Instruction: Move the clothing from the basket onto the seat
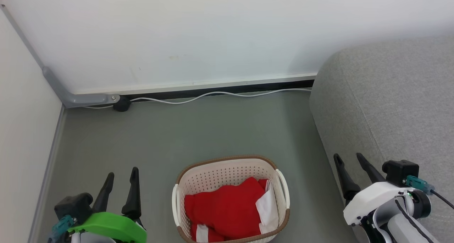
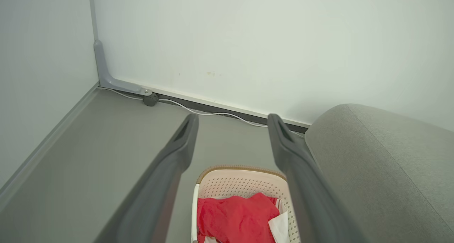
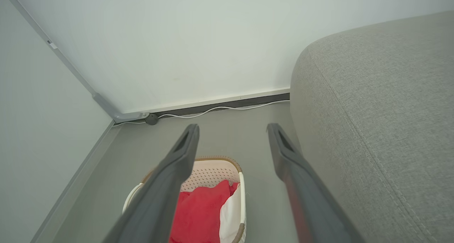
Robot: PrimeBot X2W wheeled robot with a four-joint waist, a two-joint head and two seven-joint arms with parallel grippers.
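Plainly the job is at its start. Off to the robot's right the grey seat (image 1: 390,104) waits, bare where I can see it and close enough for a short carry. On the floor (image 1: 177,136) near it stands the basket (image 1: 227,159), set between the arms so either can reach in. Inside, the clothing (image 1: 227,207) lies heaped, red with white panels; one garment or several, I can't quite tell. The left tool (image 1: 122,172) and right tool (image 1: 348,156) hang spread wide and empty, flanking the basket without touching it.
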